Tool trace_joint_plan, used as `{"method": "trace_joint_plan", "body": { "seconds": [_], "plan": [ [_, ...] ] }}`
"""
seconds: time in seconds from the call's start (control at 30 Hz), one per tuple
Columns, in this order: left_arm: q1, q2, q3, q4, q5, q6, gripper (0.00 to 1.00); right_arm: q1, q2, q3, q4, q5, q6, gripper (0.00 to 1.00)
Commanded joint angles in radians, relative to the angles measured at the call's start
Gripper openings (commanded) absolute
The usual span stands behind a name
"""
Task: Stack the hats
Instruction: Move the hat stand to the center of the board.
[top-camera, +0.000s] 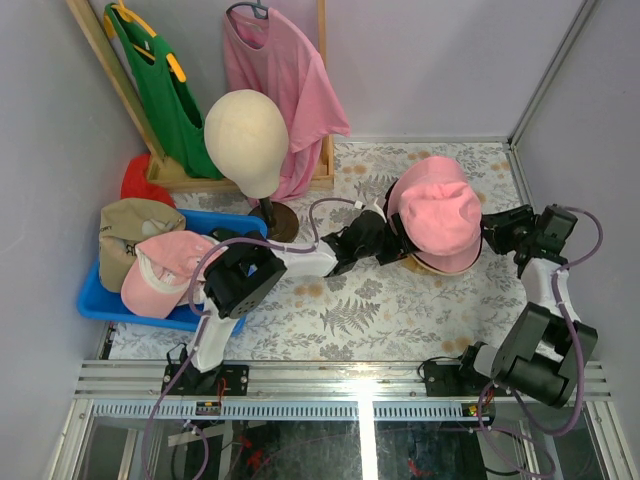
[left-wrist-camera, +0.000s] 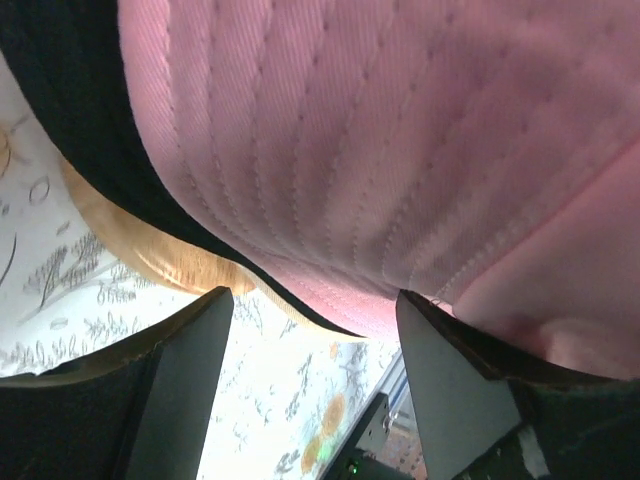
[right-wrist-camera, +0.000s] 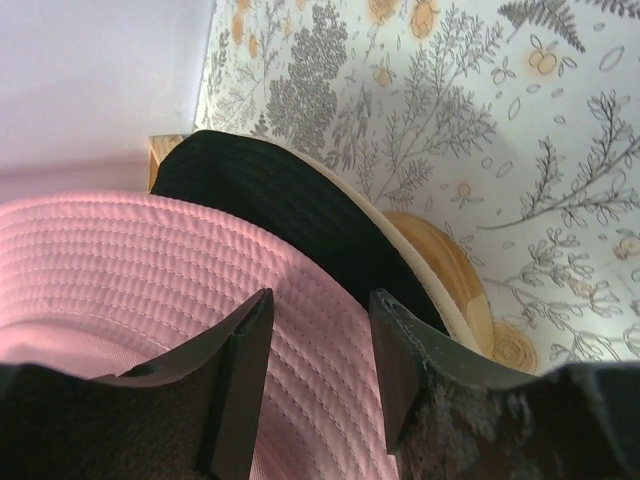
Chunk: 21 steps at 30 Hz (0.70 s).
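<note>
Far left, in blue tub (top-camera: 92, 300): tan cap (top-camera: 130, 225) and pink cap (top-camera: 165, 275). At centre, left hand (left-wrist-camera: 315, 300) spread wide at left brim of pink bucket hat (top-camera: 435, 205), pinching nothing. Resting on a dark cap (right-wrist-camera: 280, 200) on the bench (top-camera: 340, 310). Likely soft, light, floppy; best pinched at the stitched brim, not the crown. Right hand (right-wrist-camera: 320, 300) parted over right brim, gripping nothing. Open bench nearer; wall (top-camera: 590, 120) close on right.

Smooth beige mannequin head (top-camera: 247, 140) well left of left claw (top-camera: 392, 238); pink shirt on hanger (top-camera: 285, 95) beyond the head; blue plastic bin (top-camera: 92, 297) farther left; floral table cover (top-camera: 400, 300) under the claw
</note>
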<state>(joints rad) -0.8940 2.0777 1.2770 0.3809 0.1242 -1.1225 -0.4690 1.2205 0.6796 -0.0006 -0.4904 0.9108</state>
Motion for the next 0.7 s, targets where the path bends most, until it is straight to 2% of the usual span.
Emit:
{"method": "trace_joint_plan", "body": {
  "seconds": [0.0, 0.67],
  "plan": [
    [0.032, 0.070, 0.122, 0.003, 0.022, 0.021, 0.66, 0.015, 0.056, 0.078, 0.103, -0.020, 0.025, 0.50],
    [0.145, 0.316, 0.544, -0.096, 0.088, 0.018, 0.66, 0.099, 0.415, 0.420, 0.182, 0.031, 0.058, 0.49]
  ]
}}
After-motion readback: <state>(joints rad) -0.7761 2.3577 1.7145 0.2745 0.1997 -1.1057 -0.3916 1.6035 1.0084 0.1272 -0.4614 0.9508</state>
